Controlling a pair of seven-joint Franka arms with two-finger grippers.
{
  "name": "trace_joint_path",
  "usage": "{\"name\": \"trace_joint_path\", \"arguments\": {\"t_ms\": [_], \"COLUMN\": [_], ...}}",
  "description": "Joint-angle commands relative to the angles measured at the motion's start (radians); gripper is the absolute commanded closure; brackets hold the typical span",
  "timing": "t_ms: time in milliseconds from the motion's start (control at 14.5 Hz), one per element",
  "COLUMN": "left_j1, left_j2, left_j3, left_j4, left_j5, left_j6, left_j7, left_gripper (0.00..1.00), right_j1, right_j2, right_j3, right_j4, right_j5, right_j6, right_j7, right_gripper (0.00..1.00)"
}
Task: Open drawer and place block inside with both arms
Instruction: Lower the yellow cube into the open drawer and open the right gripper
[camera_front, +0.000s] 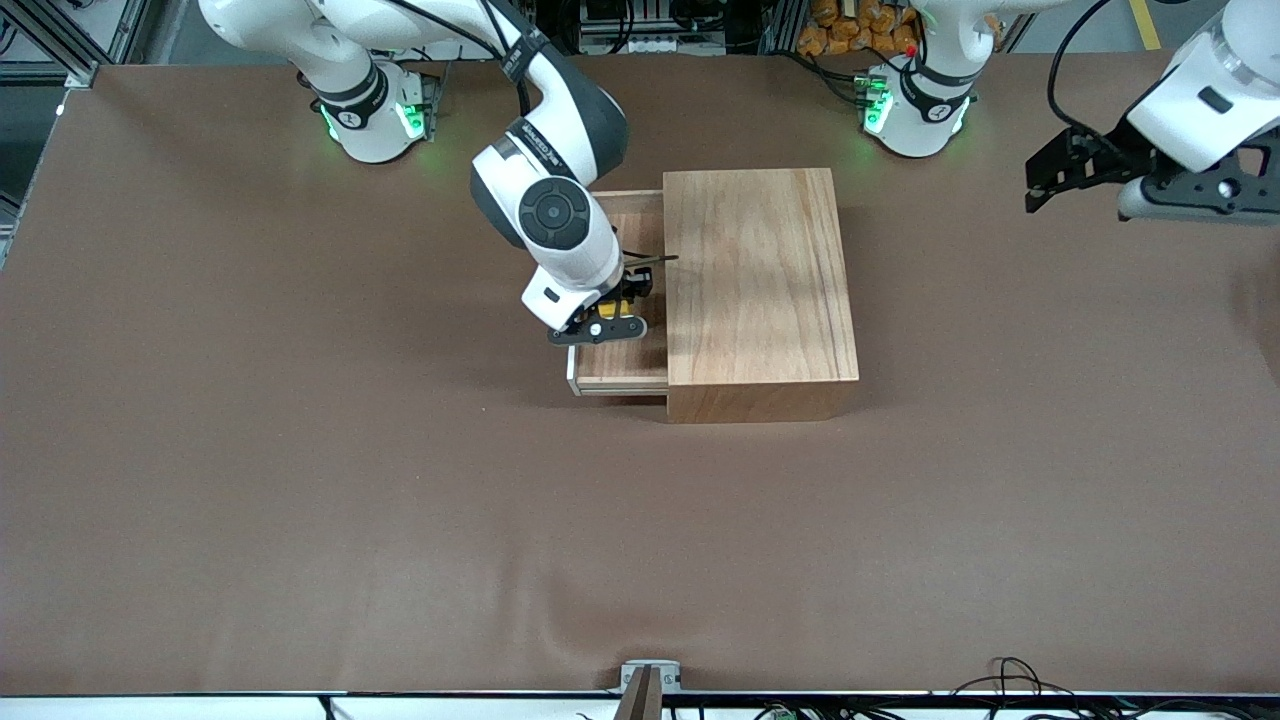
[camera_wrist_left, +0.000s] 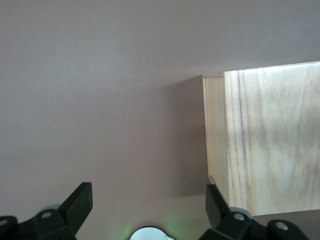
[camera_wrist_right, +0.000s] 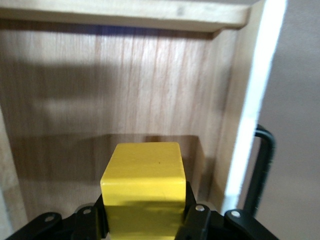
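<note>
The drawer (camera_front: 620, 368) stands pulled out of the large light-wood box (camera_front: 760, 285) toward the right arm's end of the table. My right gripper (camera_front: 610, 318) reaches down into it, shut on the yellow block (camera_front: 612, 310). In the right wrist view the block (camera_wrist_right: 145, 180) sits between the black fingers (camera_wrist_right: 197, 220) of my right gripper (camera_wrist_right: 145, 215), just above the drawer's wooden floor (camera_wrist_right: 125, 90). The white front panel (camera_wrist_right: 255, 110) and black loop handle (camera_wrist_right: 262, 165) run beside it. My left gripper (camera_front: 1040, 185) hangs open and holds nothing, over bare table at the left arm's end.
The left wrist view looks down past my open left gripper (camera_wrist_left: 149, 200) at brown table and one corner of the wooden box (camera_wrist_left: 270, 140). Brown tabletop (camera_front: 400, 520) surrounds the box on all sides. Both green-lit arm bases stand along the table's edge farthest from the front camera.
</note>
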Motion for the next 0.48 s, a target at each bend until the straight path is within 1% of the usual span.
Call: {"name": "trace_joint_path", "arguments": {"t_ms": [0, 69, 138, 207, 277, 415], "left_j1": [-0.048, -0.071, -0.089, -0.094, -0.094, -0.092], "left_j2": [0.035, 0.059, 0.085, 0.099, 0.105, 0.116], "left_j3": [0.037, 0.061, 0.083, 0.096, 0.103, 0.103], "left_j4": [0.032, 0.065, 0.104, 0.119, 0.123, 0.121], "left_j5": [0.010, 0.031, 0.043, 0.043, 0.043, 0.043], "left_j6": [0.017, 0.017, 0.015, 0.015, 0.015, 0.015], "left_j7": [0.006, 0.008, 0.009, 0.011, 0.011, 0.015], "left_gripper": [0.00, 0.00, 0.00, 0.00, 0.00, 0.00], "right_j1": [0.019, 0.019, 0.019, 0.021, 0.024, 0.015], "right_j2": [0.014, 0.014, 0.016, 0.016, 0.014, 0.003], "right_j3": [-0.010, -0.010, -0.011, -0.011, -0.011, -0.013], "right_j4": [0.008, 0.008, 0.008, 0.008, 0.008, 0.011], "right_j5": [0.012, 0.012, 0.012, 0.012, 0.011, 0.009], "right_j6": [0.015, 0.015, 0.015, 0.015, 0.015, 0.008], "right_j7": [0.010, 0.010, 0.012, 0.012, 0.015, 0.018], "right_gripper": [1.00, 0.98, 0.90, 0.61, 0.01, 0.00]}}
